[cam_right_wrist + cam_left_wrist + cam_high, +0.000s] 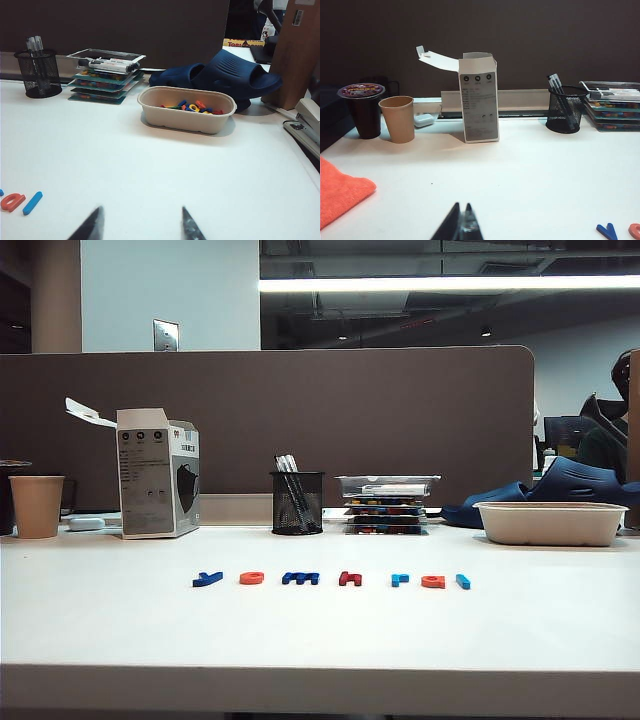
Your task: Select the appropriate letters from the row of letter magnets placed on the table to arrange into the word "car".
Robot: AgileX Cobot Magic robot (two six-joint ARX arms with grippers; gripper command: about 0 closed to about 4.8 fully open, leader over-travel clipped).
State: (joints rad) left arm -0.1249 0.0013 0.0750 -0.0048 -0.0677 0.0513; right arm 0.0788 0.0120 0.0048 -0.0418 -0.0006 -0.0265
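The row of letter magnets lies across the middle of the white table (320, 660). From left to right it holds a dark blue "y" (207, 579), the orange "c" (251, 578), a dark blue "m" (300, 578), a red "h" (349, 578), the light blue "r" (400, 579), the orange-red "a" (433, 581) and a light blue bar (463, 582). Neither arm shows in the exterior view. My left gripper (462, 206) is shut and empty, short of the "y" (607, 231) and the "c" (635, 231). My right gripper (142, 210) stands open and empty, near the "a" (12, 201) and the bar (32, 202).
At the back stand a paper cup (37, 505), an open white carton (157, 472), a black mesh pen holder (297, 502), stacked flat cases (386, 505) and a beige tub (186, 109) of loose letters. Blue slippers (227, 72) lie behind the tub. An orange cloth (340, 192) lies at the left.
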